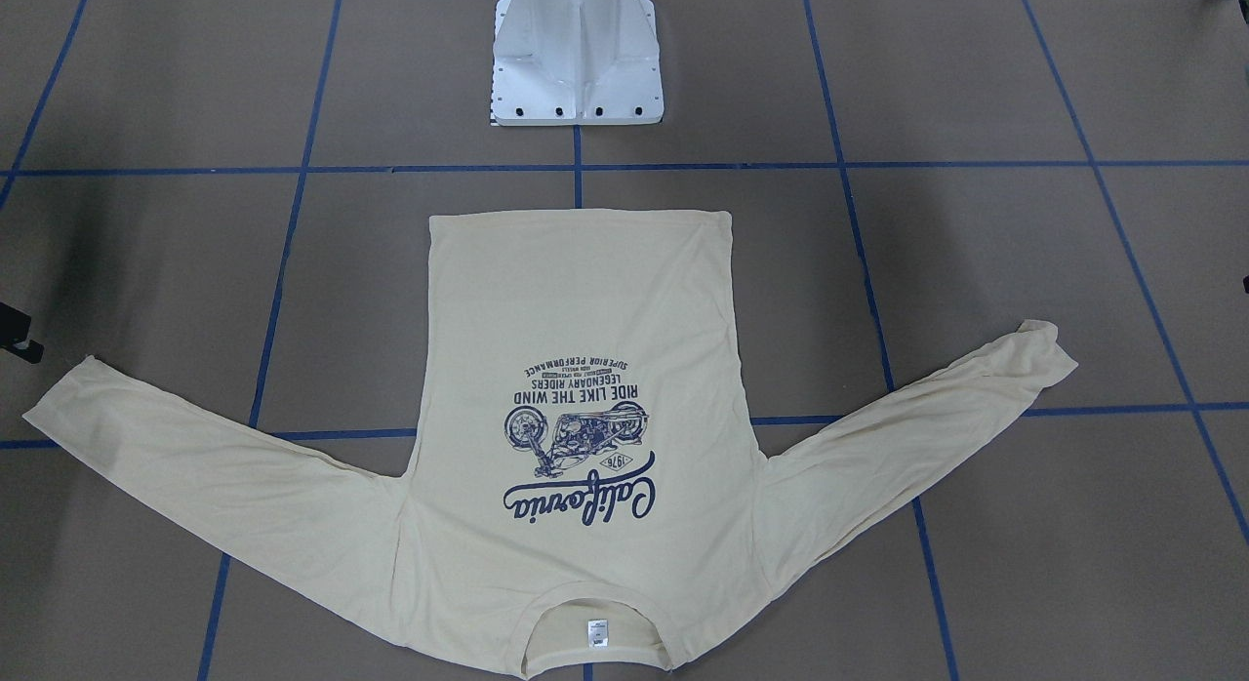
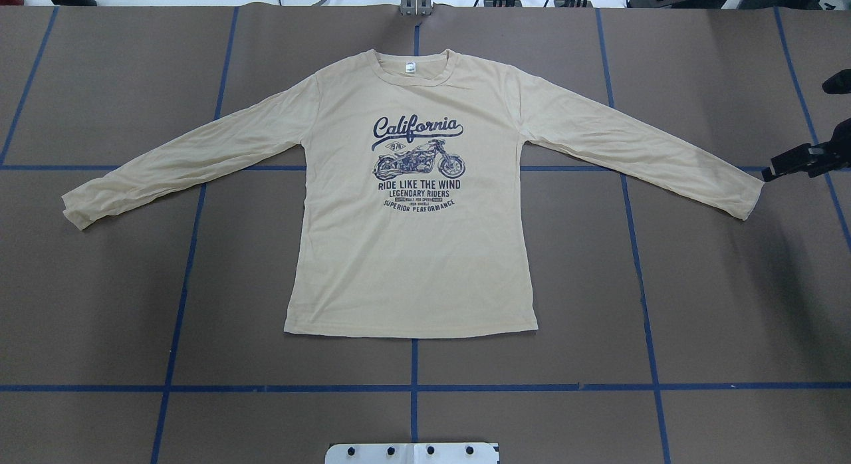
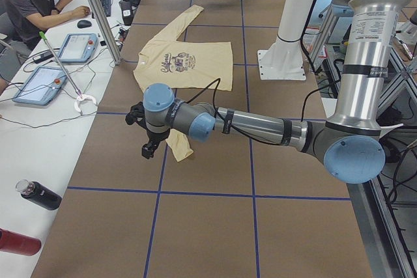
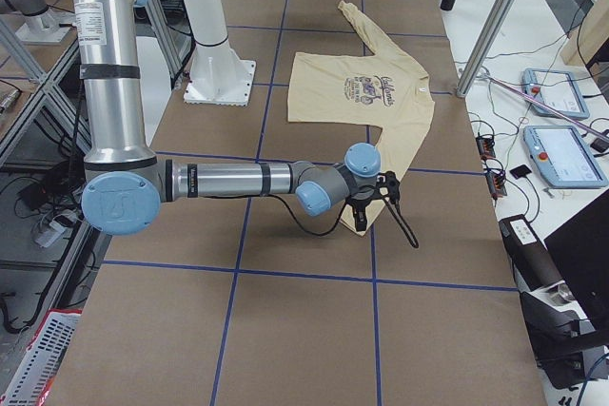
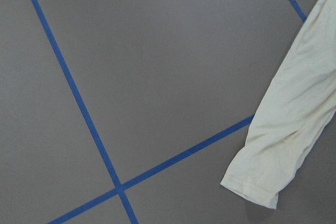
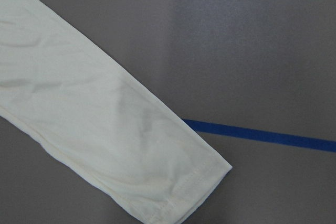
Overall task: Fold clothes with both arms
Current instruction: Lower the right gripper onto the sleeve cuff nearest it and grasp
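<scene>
On the table [image 2: 100,284], the T-shirt [image 2: 412,264] lies flat, print up, sleeves spread. The right gripper [image 2: 774,170] hangs just beyond one cuff and the left gripper [image 3: 150,150] above the other. Both are wide open. The left arm [image 3: 260,122] and right arm [image 4: 228,180] stretch out level.

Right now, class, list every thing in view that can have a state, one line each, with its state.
T-shirt: spread flat, print up, unfolded.
Sleeve on robot's left: stretched out flat, ungripped.
Sleeve on robot's right: stretched out flat, ungripped.
Left gripper: raised by its side's sleeve end, empty; jaws wide open.
Right gripper: raised by its side's sleeve end, empty; jaws wide open.
Black bottle: standing upright.
</scene>
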Tool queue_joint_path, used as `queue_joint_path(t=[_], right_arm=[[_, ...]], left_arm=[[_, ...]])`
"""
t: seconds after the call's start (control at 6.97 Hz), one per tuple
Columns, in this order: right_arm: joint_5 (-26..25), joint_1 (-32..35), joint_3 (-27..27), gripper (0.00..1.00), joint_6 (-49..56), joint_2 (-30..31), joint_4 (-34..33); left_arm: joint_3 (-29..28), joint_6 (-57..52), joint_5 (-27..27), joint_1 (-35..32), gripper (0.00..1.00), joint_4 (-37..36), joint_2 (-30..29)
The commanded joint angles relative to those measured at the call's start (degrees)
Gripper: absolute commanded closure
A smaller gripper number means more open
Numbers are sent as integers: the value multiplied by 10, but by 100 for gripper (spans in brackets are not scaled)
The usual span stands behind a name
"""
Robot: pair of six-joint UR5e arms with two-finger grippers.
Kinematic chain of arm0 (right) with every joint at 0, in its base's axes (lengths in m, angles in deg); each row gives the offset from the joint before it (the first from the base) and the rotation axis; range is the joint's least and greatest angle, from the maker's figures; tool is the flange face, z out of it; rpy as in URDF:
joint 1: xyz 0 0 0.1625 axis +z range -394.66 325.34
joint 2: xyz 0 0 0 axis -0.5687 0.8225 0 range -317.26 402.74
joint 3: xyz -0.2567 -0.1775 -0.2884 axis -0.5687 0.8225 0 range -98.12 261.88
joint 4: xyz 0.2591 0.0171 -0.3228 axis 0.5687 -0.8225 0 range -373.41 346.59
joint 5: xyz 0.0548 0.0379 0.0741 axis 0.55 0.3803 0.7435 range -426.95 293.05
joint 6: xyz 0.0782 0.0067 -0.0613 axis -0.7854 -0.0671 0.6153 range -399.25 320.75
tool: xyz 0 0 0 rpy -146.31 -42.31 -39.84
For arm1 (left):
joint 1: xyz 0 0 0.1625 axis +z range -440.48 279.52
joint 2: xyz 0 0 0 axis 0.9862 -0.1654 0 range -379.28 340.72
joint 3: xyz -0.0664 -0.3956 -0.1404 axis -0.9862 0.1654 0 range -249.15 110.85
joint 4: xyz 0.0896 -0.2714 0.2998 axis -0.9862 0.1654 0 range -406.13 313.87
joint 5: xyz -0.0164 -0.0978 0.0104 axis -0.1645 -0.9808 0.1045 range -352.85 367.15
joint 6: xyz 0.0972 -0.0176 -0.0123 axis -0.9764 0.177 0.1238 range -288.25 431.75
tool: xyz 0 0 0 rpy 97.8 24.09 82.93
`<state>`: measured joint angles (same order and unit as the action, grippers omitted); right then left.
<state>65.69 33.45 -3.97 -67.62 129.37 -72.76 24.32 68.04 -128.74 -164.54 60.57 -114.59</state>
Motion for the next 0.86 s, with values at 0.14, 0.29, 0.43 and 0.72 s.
queue_joint_path(t=[0.14,0.29,0.43,0.72], right_arm=[[-49,-44,38,1,-22,-16,11],[-49,-47,52,1,-22,-22,11],[-48,-47,66,1,-24,-35,10],[-48,-58,86,1,-22,-37,10]], left_arm=[[-8,20,3,0,0,21,-1],[-9,20,3,0,0,21,-1],[-8,20,2,0,0,21,-1],[-8,21,2,0,0,25,-1]])
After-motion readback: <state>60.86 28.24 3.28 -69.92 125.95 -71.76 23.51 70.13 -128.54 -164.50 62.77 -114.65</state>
